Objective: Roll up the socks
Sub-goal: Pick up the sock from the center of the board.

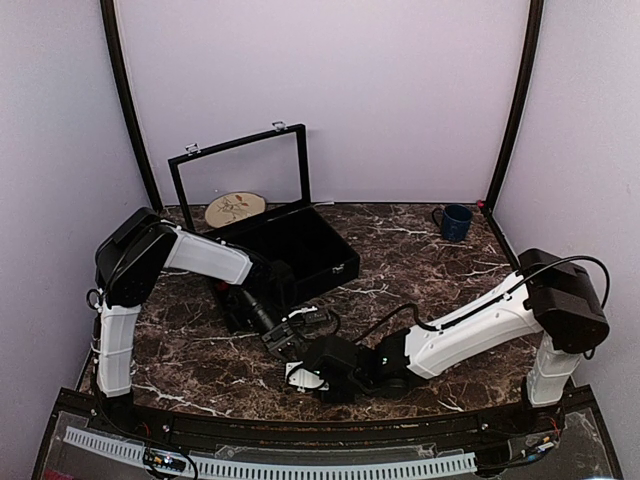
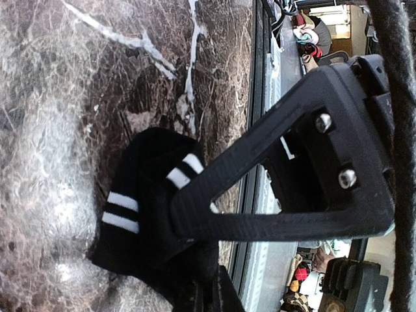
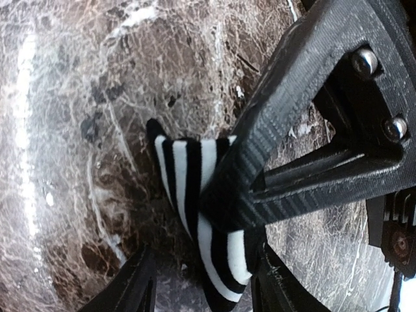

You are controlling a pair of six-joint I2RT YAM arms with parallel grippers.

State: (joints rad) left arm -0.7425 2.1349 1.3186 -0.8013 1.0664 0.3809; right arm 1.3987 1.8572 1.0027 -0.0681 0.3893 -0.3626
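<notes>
Looking down, you find the black fabric ankle sock with white stripes at six o'clock on the dark marble table. Your left gripper is clamped on it. Your right gripper stands open.

The dark brown marble-patterned tabletop with white veins is polished and glossy, with pale glare at the left of the right wrist view. The black ankle sock with white stripes is soft, matt knit cloth. The black triangular gripper fingers are matt plastic with fine ridged layers, fastened by shiny silver metal screws. The white arm shells look like smooth plastic. The dark blue mug, upper right of the top view, is glossy.
</notes>
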